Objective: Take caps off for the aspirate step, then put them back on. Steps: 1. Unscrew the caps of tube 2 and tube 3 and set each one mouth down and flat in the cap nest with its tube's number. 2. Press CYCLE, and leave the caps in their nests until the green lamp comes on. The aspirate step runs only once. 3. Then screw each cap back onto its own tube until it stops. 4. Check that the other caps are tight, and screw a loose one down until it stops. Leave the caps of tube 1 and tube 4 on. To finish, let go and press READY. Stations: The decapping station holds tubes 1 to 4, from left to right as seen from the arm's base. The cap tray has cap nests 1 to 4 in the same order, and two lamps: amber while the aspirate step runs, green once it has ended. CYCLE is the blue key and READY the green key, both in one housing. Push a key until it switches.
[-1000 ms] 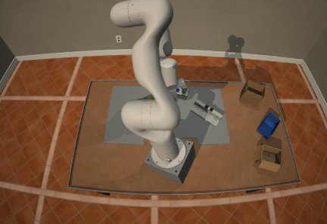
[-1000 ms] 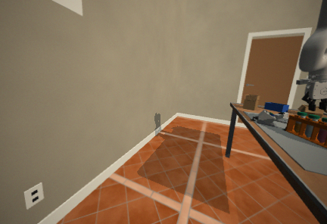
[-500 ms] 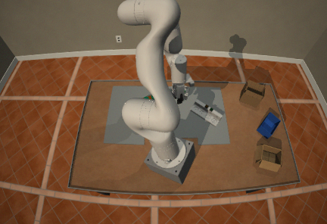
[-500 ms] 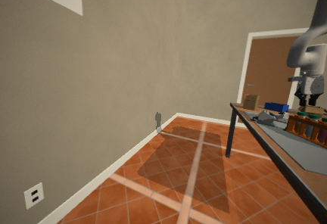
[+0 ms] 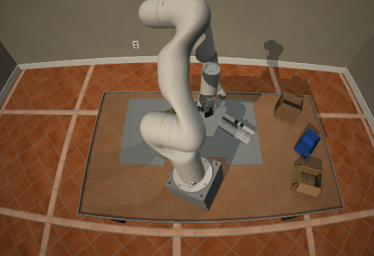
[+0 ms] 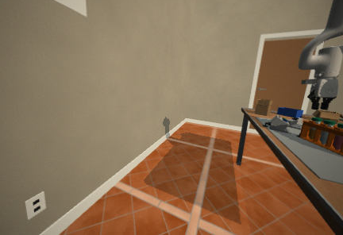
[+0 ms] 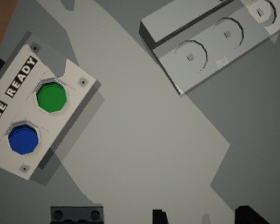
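My gripper (image 5: 208,113) (image 6: 321,106) (image 7: 203,217) is partly open and empty, above the mat by the key housing. The housing (image 7: 55,121) shows in the wrist view with the green key (image 7: 51,97) and the blue key (image 7: 23,139); the gripper hides it in the top view. The cap tray (image 5: 227,123) (image 7: 181,21) lies to the right; the three nests in the wrist view are empty. Its two lamps look dark. The decapping station (image 6: 310,129) holds tubes with green caps (image 6: 317,119) (image 6: 329,122); three show, the rest is cut off. The arm partly hides it in the top view.
A grey mat (image 5: 143,149) lies under the stations. At the table's right side stand an open cardboard box (image 5: 288,106), a blue bin (image 5: 307,143) (image 6: 290,112) and another open cardboard box (image 5: 308,181). A dark block (image 7: 77,215) shows at the wrist view's bottom edge.
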Available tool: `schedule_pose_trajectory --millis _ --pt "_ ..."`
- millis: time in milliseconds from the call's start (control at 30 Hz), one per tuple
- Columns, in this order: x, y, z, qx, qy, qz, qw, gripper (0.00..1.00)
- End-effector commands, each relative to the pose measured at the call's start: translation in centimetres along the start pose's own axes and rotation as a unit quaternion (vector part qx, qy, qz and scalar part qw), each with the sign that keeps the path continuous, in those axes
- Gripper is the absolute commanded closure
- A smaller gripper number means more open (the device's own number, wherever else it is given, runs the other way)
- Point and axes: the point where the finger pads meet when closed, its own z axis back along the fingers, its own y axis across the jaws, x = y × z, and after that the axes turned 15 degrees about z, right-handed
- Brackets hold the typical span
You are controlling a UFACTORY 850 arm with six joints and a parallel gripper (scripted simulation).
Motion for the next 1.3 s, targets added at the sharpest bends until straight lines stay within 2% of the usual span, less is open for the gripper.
schedule_pose_trajectory --millis 0,233,333,500,567,600,633,667,700,733,767,800,933,1067,1267 --pt "0.0 0.0 0.0 -0.025 0.016 0.003 1.000 0.54" --pt "0.0 0.0 0.0 -0.025 0.016 0.003 1.000 0.54" --pt "1.9 -1.7 0.0 -0.027 0.013 -0.121 0.992 0.54" --pt "2.5 -2.2 0.0 -0.027 0.012 -0.162 0.986 0.54" --pt "3.8 -3.3 0.0 -0.028 0.010 -0.244 0.969 0.54" --pt "3.8 -3.3 0.0 -0.028 0.010 -0.244 0.969 0.54" --pt "4.4 -3.9 0.0 -0.028 0.009 -0.284 0.958 0.54" --pt "4.4 -3.9 0.0 -0.028 0.009 -0.284 0.958 0.54" --pt "5.0 -4.4 0.0 -0.029 0.007 -0.324 0.946 0.54" --pt "5.0 -4.4 0.0 -0.029 0.007 -0.324 0.946 0.54" --pt "5.7 -5.0 0.0 -0.029 0.006 -0.363 0.931 0.54" --pt "6.3 -5.5 0.0 -0.029 0.006 -0.379 0.925 0.54" --pt "8.2 -7.2 0.1 -0.029 0.006 -0.379 0.925 0.54" --pt "8.8 -7.7 0.1 -0.029 0.006 -0.379 0.925 0.54" --pt "11.9 -10.5 0.1 -0.029 0.005 -0.379 0.925 0.54"
